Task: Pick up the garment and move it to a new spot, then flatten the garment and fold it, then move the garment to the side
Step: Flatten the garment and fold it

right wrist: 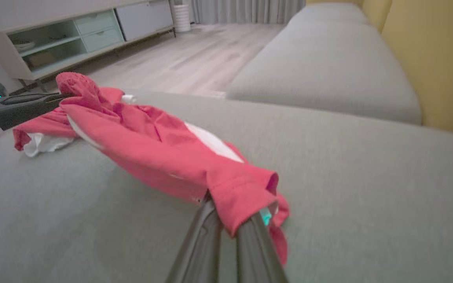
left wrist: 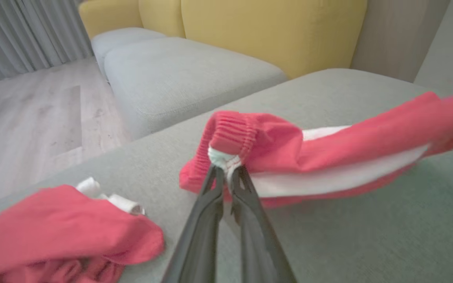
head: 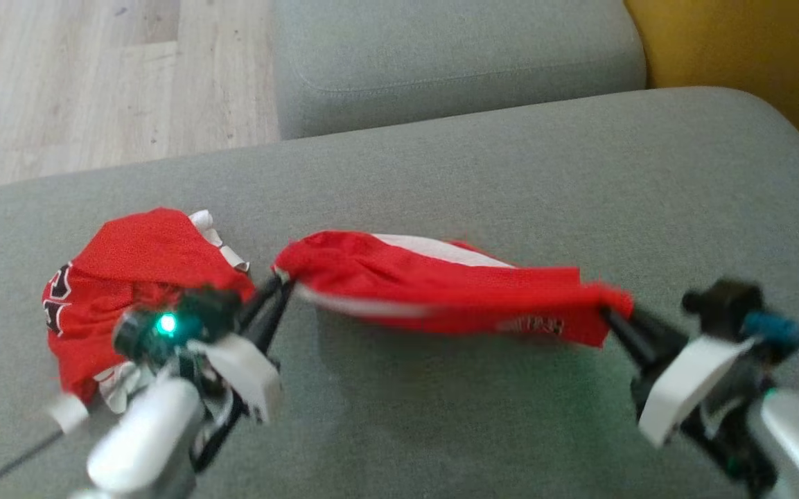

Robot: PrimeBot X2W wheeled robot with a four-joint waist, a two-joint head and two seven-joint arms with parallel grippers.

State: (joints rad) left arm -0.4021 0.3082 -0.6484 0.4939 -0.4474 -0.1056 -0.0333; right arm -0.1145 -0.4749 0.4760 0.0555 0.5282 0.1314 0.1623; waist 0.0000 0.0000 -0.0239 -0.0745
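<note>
The garment (head: pixel 441 284) is a pair of red shorts with white side stripes, stretched out and lifted a little above the grey sofa cushion (head: pixel 510 173). My left gripper (head: pixel 280 283) is shut on its elastic waistband end (left wrist: pixel 230 133), with the fingers pinching the cloth in the left wrist view (left wrist: pixel 226 169). At the other end, my right gripper (head: pixel 610 319) is shut on the leg hem (right wrist: pixel 242 192), which drapes over the fingertips. The garment (right wrist: pixel 159 153) sags between the two grips, and its shadow falls on the cushion.
A second red garment (head: pixel 122 270) with white trim lies crumpled at the cushion's left, just behind my left wrist. Another grey cushion (head: pixel 441 55) lies beyond, a yellow backrest (head: pixel 739 48) at the far right, wooden floor (head: pixel 94 83) at the left. A low cabinet (right wrist: pixel 73 43) stands across the room.
</note>
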